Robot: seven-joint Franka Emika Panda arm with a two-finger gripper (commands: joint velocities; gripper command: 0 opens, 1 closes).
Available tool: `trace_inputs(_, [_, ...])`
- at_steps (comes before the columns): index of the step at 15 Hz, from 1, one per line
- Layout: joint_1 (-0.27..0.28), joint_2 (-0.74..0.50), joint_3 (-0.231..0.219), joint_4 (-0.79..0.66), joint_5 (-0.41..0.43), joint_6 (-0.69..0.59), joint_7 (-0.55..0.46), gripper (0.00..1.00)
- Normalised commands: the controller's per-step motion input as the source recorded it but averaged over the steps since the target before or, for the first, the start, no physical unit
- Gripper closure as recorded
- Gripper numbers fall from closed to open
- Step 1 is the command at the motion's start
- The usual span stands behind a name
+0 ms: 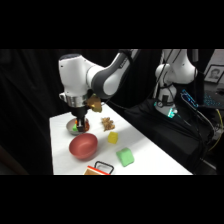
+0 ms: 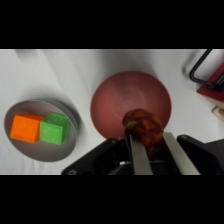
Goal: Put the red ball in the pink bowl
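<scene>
Side view: my arm reaches in from the base at upper right, bends at the elbow near the top of the frame, and drops its wrist straight down so that my gripper (image 1: 80,125) hangs over the far left part of the white table (image 1: 150,155). It is high, above the gap between the grey metal bowl (image 1: 71,127) and the pink bowl (image 1: 83,146).

Wrist view: my two fingers (image 2: 140,159) rise from the bottom edge, with the black linkage on either side of them. My jaws are clenched on the red ball (image 2: 143,127), which shows as a dark red, mottled round body between the fingertips. The ball is held above the near edge of the pink bowl, whose shallow inside fills the middle of this view. The ball does not touch the bowl.

The grey metal bowl lies to the left in the wrist view, just beside the pink bowl, and holds an orange block (image 2: 25,128) and a green block (image 2: 51,132) side by side and touching.

Also on the table in the side view: a yellow block (image 1: 113,137), a green block (image 1: 125,157) and a brownish lumpy object (image 1: 106,123).
</scene>
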Motion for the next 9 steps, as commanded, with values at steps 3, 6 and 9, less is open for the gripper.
trace_inputs(3, [-0.001,0.15,-0.023,0.24,0.161,-0.10,-0.15,0.97])
trace_inputs(6, [0.007,0.11,-0.012,0.14,0.165,-0.05,-0.14,0.97])
trace_inputs(9, [0.002,0.13,-0.012,0.10,0.172,0.06,-0.13,0.97])
